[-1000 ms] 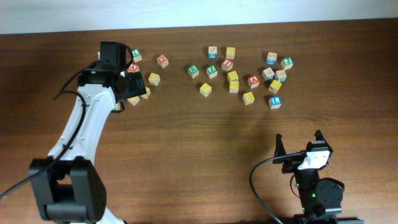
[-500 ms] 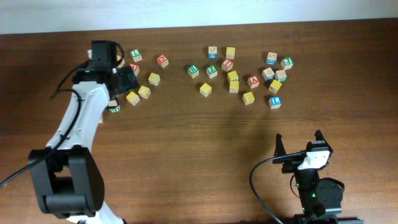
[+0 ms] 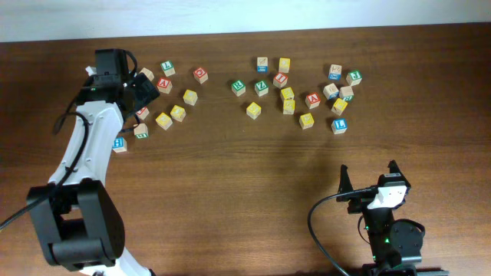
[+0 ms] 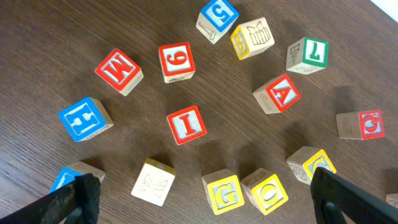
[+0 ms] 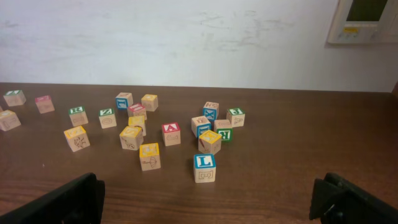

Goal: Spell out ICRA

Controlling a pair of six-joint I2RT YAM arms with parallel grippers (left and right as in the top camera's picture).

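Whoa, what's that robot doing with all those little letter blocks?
It is meant to spell ICRA with the small pale-wood letter cubes scattered on the brown wooden table. Nothing is lined up yet. The left gripper hovers open and empty over the left bunch, where the red-bordered I cube and a red-bordered A cube lie. The right gripper sits open near the front edge, holding nothing.

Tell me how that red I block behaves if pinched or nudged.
The red I cube looks like rigid, flat-faced wood, so it would probably slide, not roll. It seems small, likely light. Nothing touches it, so a nudge probably moves it alone.
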